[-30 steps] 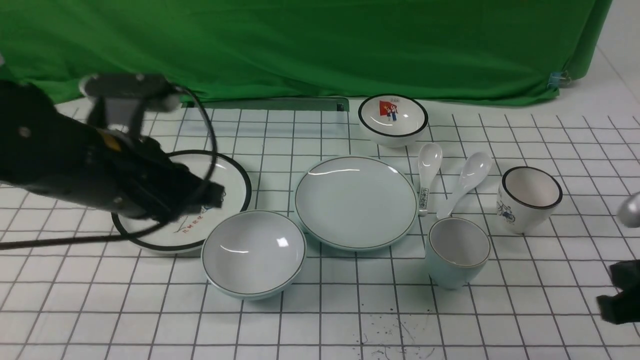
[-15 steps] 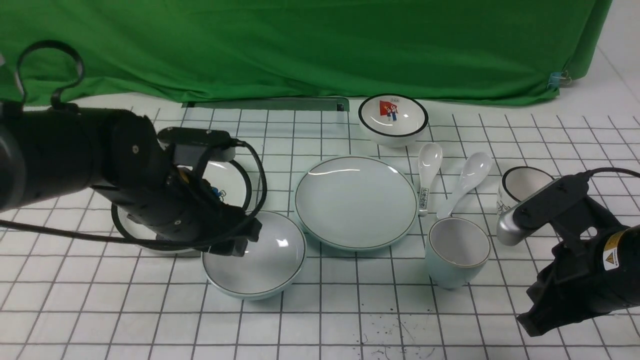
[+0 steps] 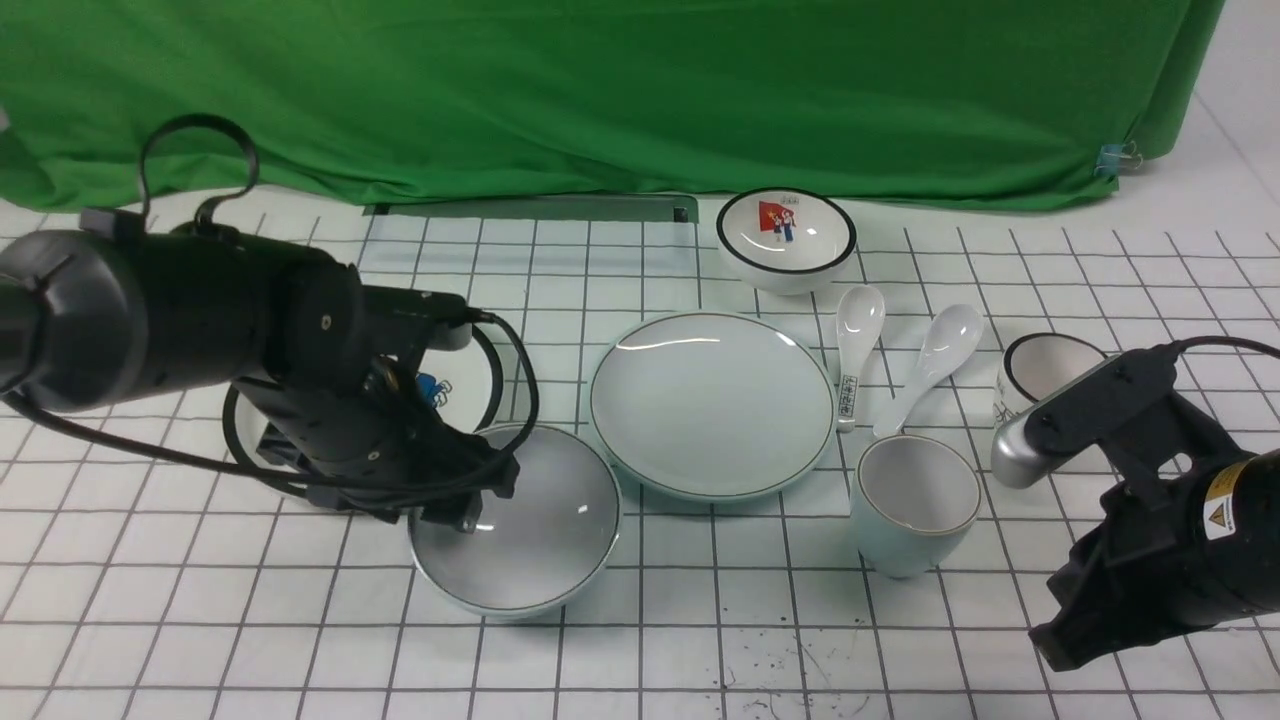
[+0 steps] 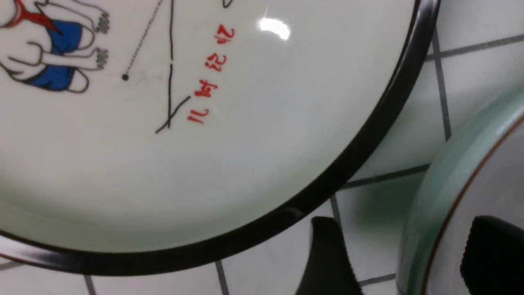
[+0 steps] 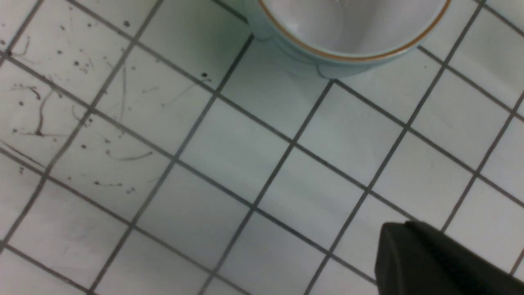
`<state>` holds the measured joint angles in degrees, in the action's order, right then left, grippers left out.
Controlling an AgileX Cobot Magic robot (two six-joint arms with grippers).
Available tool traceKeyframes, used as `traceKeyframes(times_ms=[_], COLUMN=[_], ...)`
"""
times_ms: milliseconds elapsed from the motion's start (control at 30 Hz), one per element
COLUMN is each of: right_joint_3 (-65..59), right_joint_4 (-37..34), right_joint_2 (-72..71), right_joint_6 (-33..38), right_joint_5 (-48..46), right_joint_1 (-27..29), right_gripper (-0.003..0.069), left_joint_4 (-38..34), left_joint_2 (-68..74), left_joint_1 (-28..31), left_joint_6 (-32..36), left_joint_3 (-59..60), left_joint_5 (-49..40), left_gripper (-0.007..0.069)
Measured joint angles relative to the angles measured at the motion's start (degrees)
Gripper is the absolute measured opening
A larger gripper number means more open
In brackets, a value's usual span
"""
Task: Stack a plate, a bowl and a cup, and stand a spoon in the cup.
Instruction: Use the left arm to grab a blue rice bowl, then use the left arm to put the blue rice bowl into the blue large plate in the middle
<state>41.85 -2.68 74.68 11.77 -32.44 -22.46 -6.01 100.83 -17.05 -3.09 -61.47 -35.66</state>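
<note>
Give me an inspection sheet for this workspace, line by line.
Surface: white gridded table, dark specks near its front edge.
Job's things: plate, bowl, cup and plain spoon each sit on the table; nothing stacked.
Clutter: picture plate, black-rimmed bowl, black-rimmed cup, printed spoon.
Pincers: left pincer open, straddling the bowl's rim; right pincer near the cup, not touching it, shut.
Cables: black cable loops off the left arm; a second cable runs to the right arm.
Surroundings: green cloth backdrop, a clip at its right edge.
</note>
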Motion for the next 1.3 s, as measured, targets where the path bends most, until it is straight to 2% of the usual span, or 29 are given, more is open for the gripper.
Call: traceKeyframes(times_ms=[133,333,433,467,500,533,600,700,833,1000,1167,1300], right_joint_3=[0.00,0.00,0.00,0.00,0.00,0.00,0.00,0.00,0.00,0.00,0.00,0.00], right_joint_4=[0.00,-0.05,-0.05,-0.05,-0.05,-0.05,-0.05,-0.10,-0.17,-0.22,-0.22,-0.22], right_joint_2=[0.00,0.00,0.00,0.00,0.00,0.00,0.00,0.00,0.00,0.00,0.00,0.00], right_joint_6=[0.00,0.00,0.00,0.00,0.00,0.00,0.00,-0.06,-0.85,-1.43,-1.43,-1.43], right_joint_5=[0.05,0.36,0.41,0.41,0.56,0.56,0.82,0.82,0.82,0.82,0.82,0.82], right_joint_1=[0.00,0.00,0.00,-0.05,-0.11,-0.11,-0.11,-0.11,-0.11,-0.11,-0.11,-0.11], right_gripper=[0.0012,0.0012,0.0013,0.0013,0.0013,0.0014,0.0014,0.0014,0.0017,0.0021,0.0027,0.0029], left_joint_4=[-0.24,-1.34,-4.72,-5.58,-9.87,-10.49,-18.72,-22.98,-23.60,-22.15,-17.20,-16.22], left_joint_2=[0.00,1.21,0.43,0.37,0.19,0.19,0.42,2.41,10.02,21.21,27.03,28.55], left_joint_1=[0.00,0.00,0.00,0.00,0.00,0.00,-0.07,-0.20,-0.20,-1.32,-2.38,-2.75], left_joint_6=[-0.02,1.31,4.66,5.11,9.58,10.11,16.70,19.50,19.95,19.33,16.17,15.19], left_joint_3=[-0.35,-0.43,-2.39,-2.81,-5.20,-5.20,-10.92,-18.52,-28.88,-39.52,-45.08,-46.03], left_joint_5=[0.00,0.45,0.36,0.14,-0.60,-0.70,-2.23,-2.88,-3.52,-8.93,-11.53,-12.23], left_gripper=[0.0323,0.0055,-0.0004,-0.0006,-0.0011,-0.0011,-0.0012,-0.0012,-0.0012,-0.0012,-0.0011,-0.0008])
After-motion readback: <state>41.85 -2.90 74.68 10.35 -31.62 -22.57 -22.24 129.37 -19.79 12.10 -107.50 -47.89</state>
